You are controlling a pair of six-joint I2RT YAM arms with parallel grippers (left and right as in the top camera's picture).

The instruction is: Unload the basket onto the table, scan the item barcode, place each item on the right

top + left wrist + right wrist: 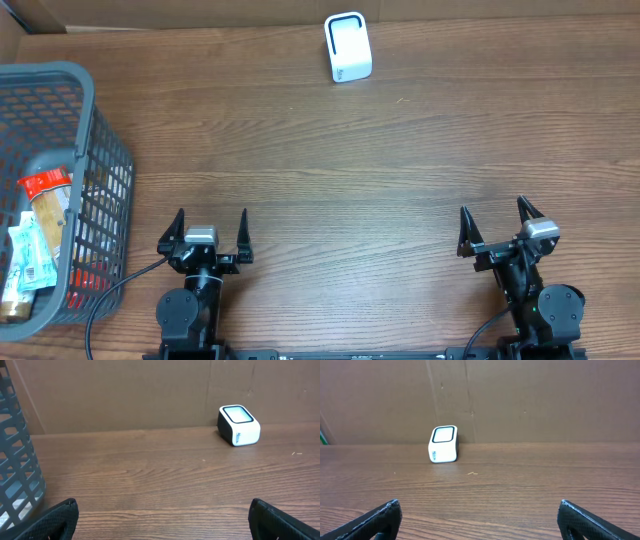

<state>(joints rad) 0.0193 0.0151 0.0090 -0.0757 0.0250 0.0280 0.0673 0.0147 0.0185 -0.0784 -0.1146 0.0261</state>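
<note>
Far ahead of our right gripper [492, 208], scanner [348, 47]; basket [105, 150] of packets [30, 250] left of our left gripper [212, 215]; both spread wide, empty.

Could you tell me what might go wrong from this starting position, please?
1. The packets lie crowded in the gray basket; the open left gripper may snag its lattice wall or lift two at once.
2. The white scanner stands far off by the cardboard back wall; a carried packet could knock it or face its barcode away.
</note>
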